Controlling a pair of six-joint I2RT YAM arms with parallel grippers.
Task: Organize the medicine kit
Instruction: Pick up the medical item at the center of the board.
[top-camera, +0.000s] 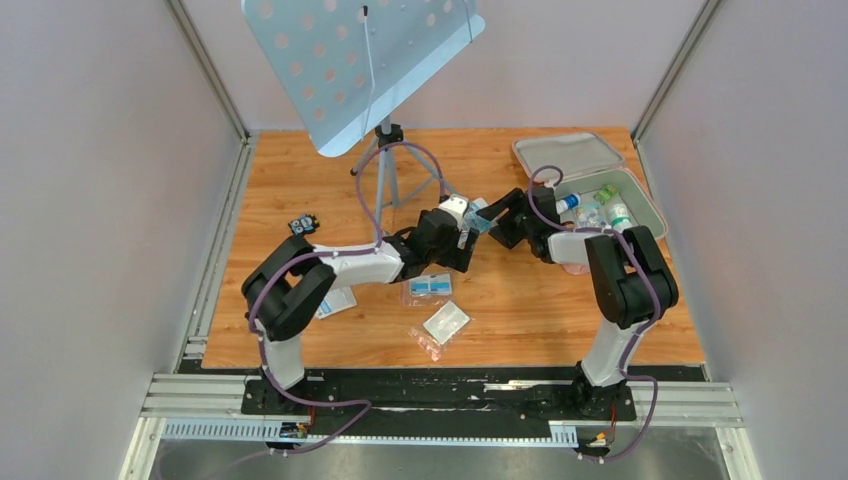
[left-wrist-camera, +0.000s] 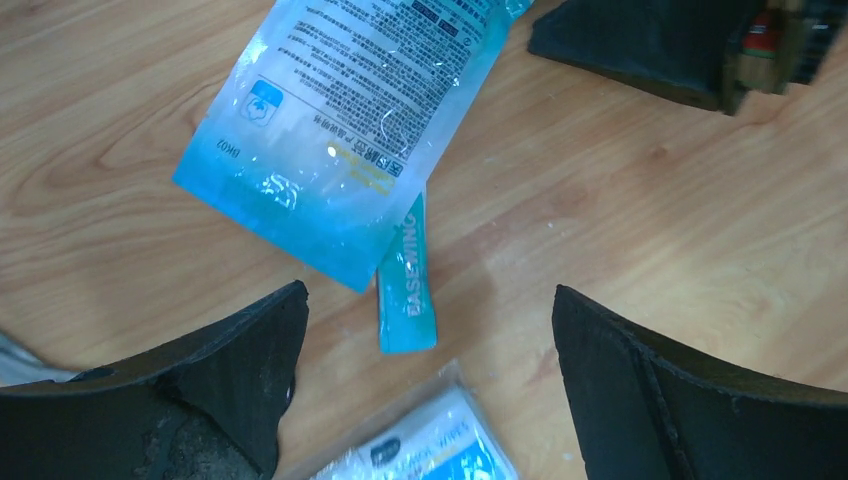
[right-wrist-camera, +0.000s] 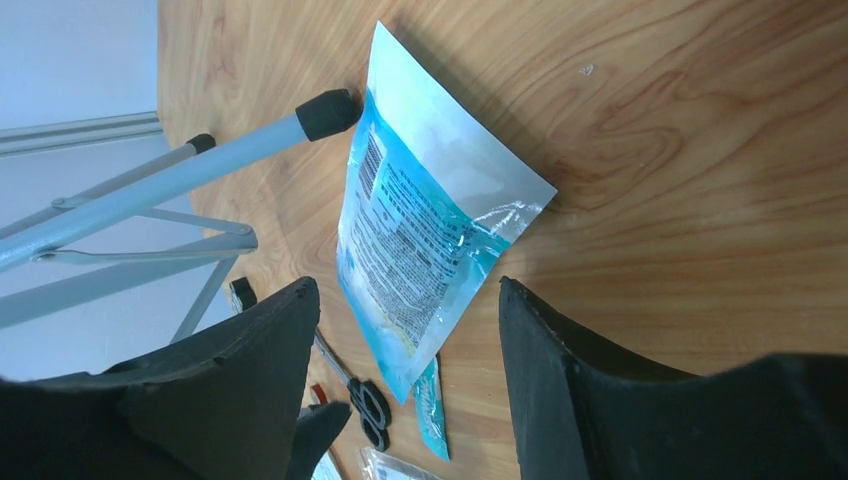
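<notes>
Softness governs how the medicine kit (top-camera: 568, 153) will likely handle. It reads as a padded zip case, light even when loaded, with walls that would give under a pinch instead of holding their shape. The fabric should offer decent friction, so slipping looks less of a worry than sagging. A pull on 1 corner would probably fold the case or tip its contents. The best purchase seems to be the firmer zip rim on the long near side. For closing, it is the free edge of the lid (top-camera: 590, 148).

The kit lies open at the far right corner of the desk (top-camera: 540, 310), beside the right arm. It is pink outside and grey inside, with rounded corners. The lid is thrown back flat, and the deeper half holds several small bottles (top-camera: 600, 207).

The 2 arms meet mid-desk, close to the kit. The left tool (left-wrist-camera: 428, 300) is spread wide and holds nothing. The right tool (right-wrist-camera: 402, 290) also has its jaws parted. A blue-white packet (left-wrist-camera: 340, 130) sits between them with a gap showing on each side, and it overlaps a teal sachet (left-wrist-camera: 407, 300).
</notes>
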